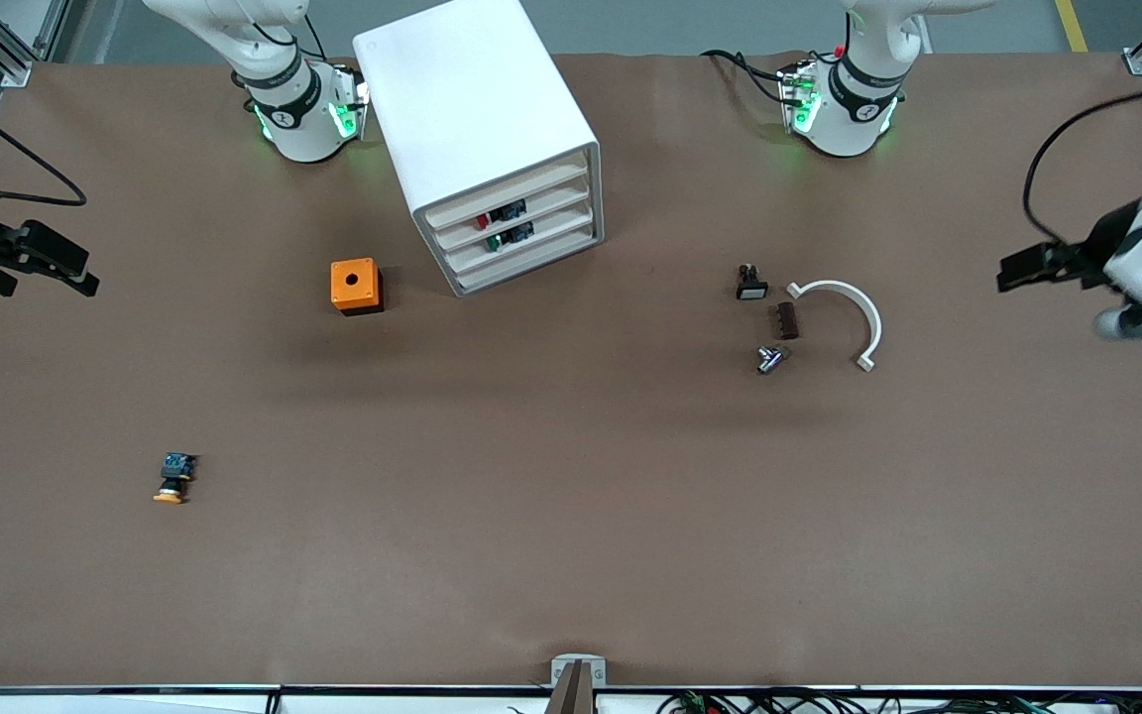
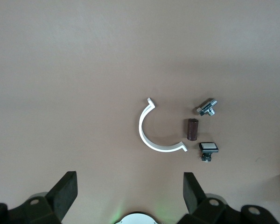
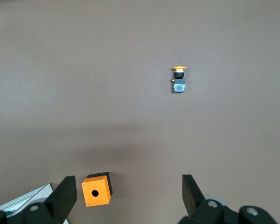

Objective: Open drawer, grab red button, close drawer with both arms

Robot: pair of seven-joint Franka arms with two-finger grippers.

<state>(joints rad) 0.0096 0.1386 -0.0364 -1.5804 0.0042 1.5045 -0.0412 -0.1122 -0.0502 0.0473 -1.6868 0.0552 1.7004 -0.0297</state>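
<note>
Your orange box (image 1: 356, 286) sits beside the white cabinet (image 1: 480, 139), and a yellow button (image 1: 171, 479) lies well apart. The red button (image 1: 483, 222) rests in its shut drawer (image 1: 512, 212) (second from top). Your left hand (image 1: 1027, 268) and right hand (image 1: 48, 260) hang wide open and empty over the desk (image 1: 531, 496) ends, far from it.

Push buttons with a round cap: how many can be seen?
3. The red button and green one lie in cabinet drawers; the orange-yellow one lies on the table, nearest the front camera. Others may be hidden.
</note>
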